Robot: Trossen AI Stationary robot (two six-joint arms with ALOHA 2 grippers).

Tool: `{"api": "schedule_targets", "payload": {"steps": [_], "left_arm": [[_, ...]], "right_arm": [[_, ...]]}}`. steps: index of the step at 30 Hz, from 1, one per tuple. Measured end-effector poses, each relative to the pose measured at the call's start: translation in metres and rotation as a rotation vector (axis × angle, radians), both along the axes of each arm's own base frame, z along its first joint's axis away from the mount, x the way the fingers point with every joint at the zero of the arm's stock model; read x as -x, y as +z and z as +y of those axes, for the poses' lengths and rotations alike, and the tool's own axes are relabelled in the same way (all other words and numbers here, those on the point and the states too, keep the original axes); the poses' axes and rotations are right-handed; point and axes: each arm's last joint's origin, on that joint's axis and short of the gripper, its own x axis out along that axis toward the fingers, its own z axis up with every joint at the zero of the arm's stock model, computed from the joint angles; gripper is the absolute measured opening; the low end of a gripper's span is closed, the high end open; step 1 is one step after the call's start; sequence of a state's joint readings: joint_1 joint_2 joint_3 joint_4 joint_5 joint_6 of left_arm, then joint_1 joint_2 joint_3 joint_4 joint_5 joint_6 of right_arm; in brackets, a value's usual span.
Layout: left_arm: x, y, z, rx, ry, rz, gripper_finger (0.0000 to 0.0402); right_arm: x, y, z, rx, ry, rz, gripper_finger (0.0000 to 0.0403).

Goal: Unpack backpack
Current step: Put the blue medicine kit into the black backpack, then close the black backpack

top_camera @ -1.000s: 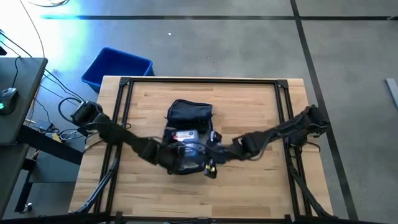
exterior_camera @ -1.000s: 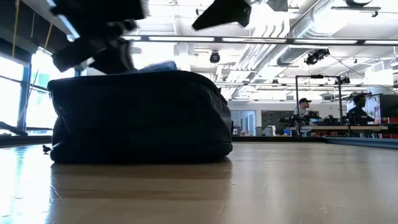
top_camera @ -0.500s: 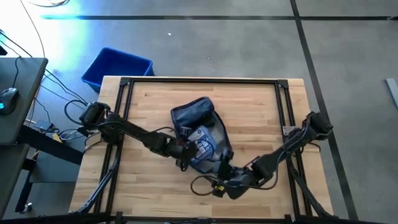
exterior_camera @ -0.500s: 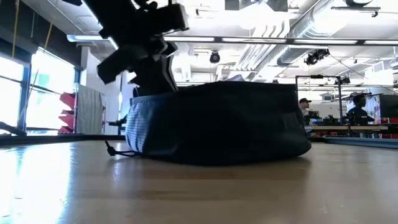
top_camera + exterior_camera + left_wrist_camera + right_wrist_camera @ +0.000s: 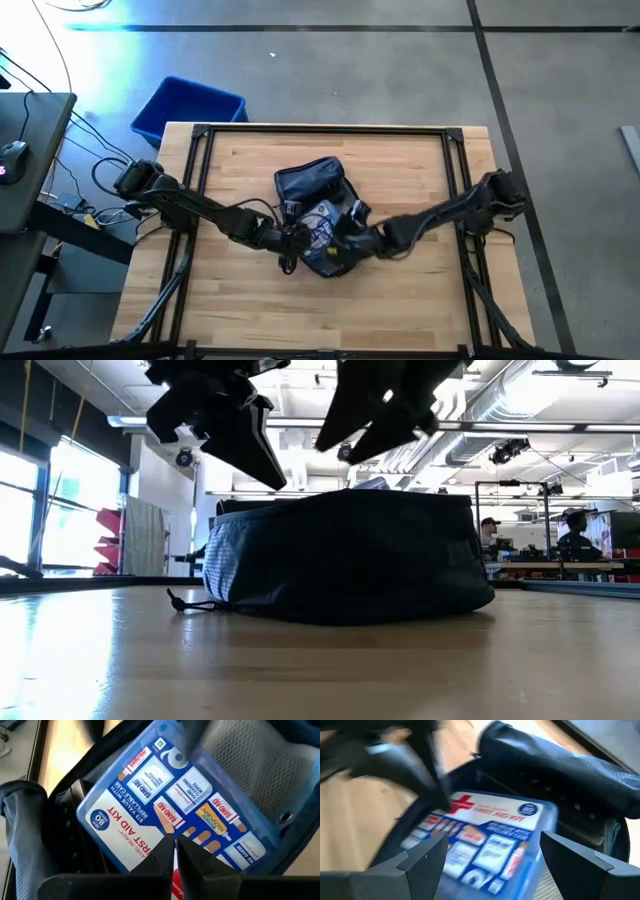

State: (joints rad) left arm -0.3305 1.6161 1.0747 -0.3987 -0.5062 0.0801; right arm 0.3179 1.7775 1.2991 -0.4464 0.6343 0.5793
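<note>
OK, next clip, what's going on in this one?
Two robot arms are unpacking a dark backpack lying open in the middle of the wooden table. A blue first aid kit sits inside the opening. The left gripper is shut, its tips close above the kit. The right gripper is open, facing the kit from the other side. Nothing is out of the bag yet.

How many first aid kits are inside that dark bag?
1. A blue first aid kit lies in the open backpack at the table's middle, between the left gripper and the right gripper. Anything beneath it is hidden.
</note>
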Motion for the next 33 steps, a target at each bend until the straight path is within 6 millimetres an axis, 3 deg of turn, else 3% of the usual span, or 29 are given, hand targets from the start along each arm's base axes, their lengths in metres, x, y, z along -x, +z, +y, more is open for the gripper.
{"api": "schedule_targets", "payload": {"steps": [7, 12, 17, 20, 28, 33], "left_arm": [[0.008, -0.018, 0.004, 0.013, 0.044, 0.041, 0.0], [0.018, -0.035, 0.007, 0.024, 0.082, 0.074, 0.0], [0.024, -0.045, 0.009, 0.032, 0.111, 0.095, 0.0], [0.026, -0.046, 0.007, 0.034, 0.115, 0.099, 0.0], [0.041, -0.04, 0.005, -0.005, 0.145, 0.153, 0.0], [0.054, -0.036, -0.003, -0.015, 0.177, 0.169, 0.0]], "right_arm": [[-0.007, -0.025, -0.043, -0.098, -0.134, 0.146, 0.0303], [-0.01, -0.044, -0.049, -0.108, -0.207, 0.202, 0.0302], [-0.014, -0.05, -0.051, -0.131, -0.21, 0.205, 0.0302], [-0.013, -0.045, -0.048, -0.107, -0.192, 0.201, 0.0302], [0.011, 0.008, -0.019, -0.012, -0.081, 0.166, 0.0302], [0.035, -0.003, -0.006, -0.044, -0.054, 0.364, 0.0302]]}}
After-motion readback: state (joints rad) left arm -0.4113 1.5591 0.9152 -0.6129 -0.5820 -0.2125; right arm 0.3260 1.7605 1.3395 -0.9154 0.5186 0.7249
